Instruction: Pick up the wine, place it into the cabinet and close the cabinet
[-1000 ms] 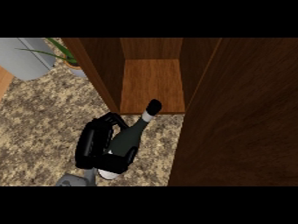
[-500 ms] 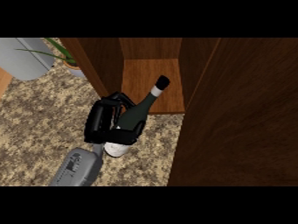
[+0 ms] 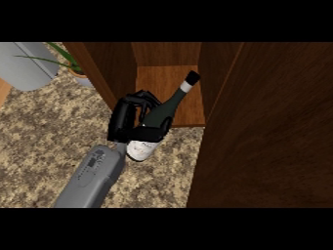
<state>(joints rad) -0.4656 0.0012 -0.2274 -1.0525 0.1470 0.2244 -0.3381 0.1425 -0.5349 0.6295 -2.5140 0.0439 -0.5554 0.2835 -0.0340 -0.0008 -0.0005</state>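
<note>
One hand [image 3: 129, 119] shows in our head view, coming up from the lower edge on a grey forearm at the left, so we take it for our left; our right hand is out of sight. Its fingers and thumb are curled round the wine bottle [image 3: 156, 124], which it carries above the speckled counter [image 3: 39, 146] just in front of the open cabinet [image 3: 165, 93]. The risk we judge greatest is the bottle's neck, which tilts up and to the right toward the cabinet's right wall and the open door [image 3: 277, 132]; pushed straight ahead, it could knock that edge and twist in our grasp. The bottle also leans, so set down at this angle it might tip on the shelf. The door stands close by the bottle's right side, leaving a narrow way in. As for position, the bottle lies to the right of our palm, its pale label below the fingers, its neck reaching past them over the shelf's front edge.
</note>
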